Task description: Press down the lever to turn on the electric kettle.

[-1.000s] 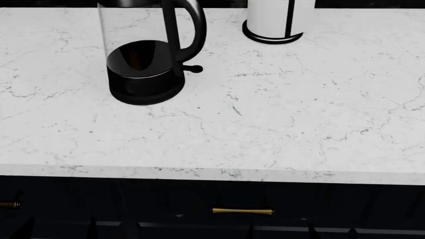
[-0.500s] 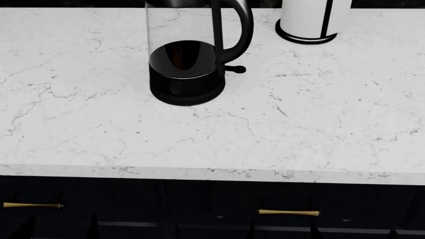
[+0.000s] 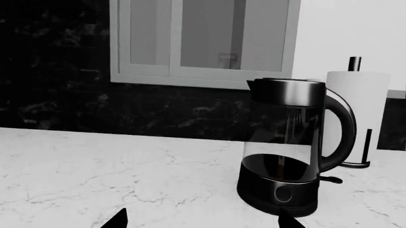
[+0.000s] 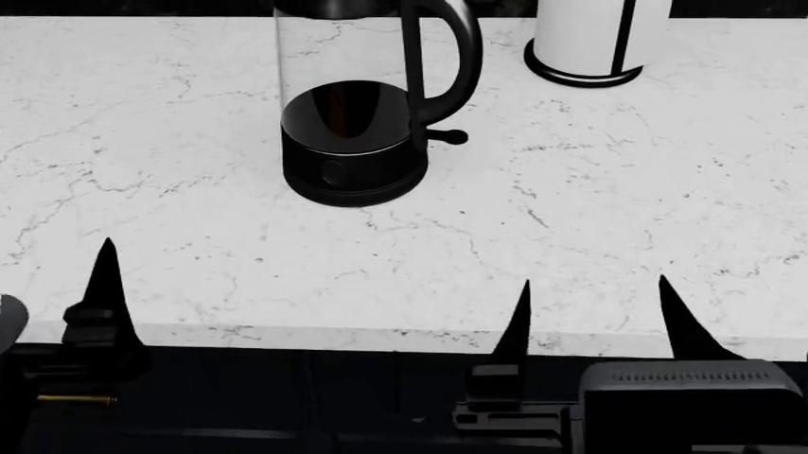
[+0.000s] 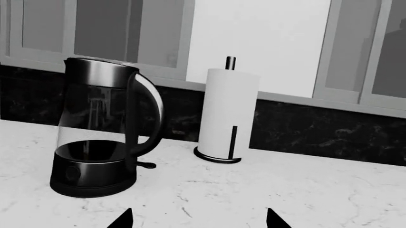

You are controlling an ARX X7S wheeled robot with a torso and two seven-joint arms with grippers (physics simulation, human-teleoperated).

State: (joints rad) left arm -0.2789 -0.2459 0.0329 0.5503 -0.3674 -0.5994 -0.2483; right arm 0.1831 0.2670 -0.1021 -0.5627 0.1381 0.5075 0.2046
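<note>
- Your electric kettle (image 4: 354,113) stands upright on the white marble counter (image 4: 606,218), toward the back, and it is the landmark for everything here.
- The lever (image 4: 448,136) juts from the kettle's black base, just under the curved handle (image 4: 457,66), on the side facing the white paper-towel roll (image 4: 593,38).
- In the right wrist view, the lever (image 5: 145,165) shows as a short stub with bare counter around it and nothing touching it.
- The paper-towel roll on its black ring stand sits beside the kettle on the handle side, a little farther back and apart from it.
- Your right gripper (image 4: 591,317) is at the counter's front edge, well short of the kettle; its two pointed fingertips stand wide apart, holding nothing.
- Your left gripper (image 3: 199,219) also looks spread wide and empty: both tips peek in at the left wrist view's lower edge, with the kettle (image 3: 288,152) ahead of them.
- Between either gripper and the kettle lies only bare marble.
- Behind the kettle you've got a dark backsplash (image 3: 57,95) and grey framed cabinet doors (image 3: 203,38).
</note>
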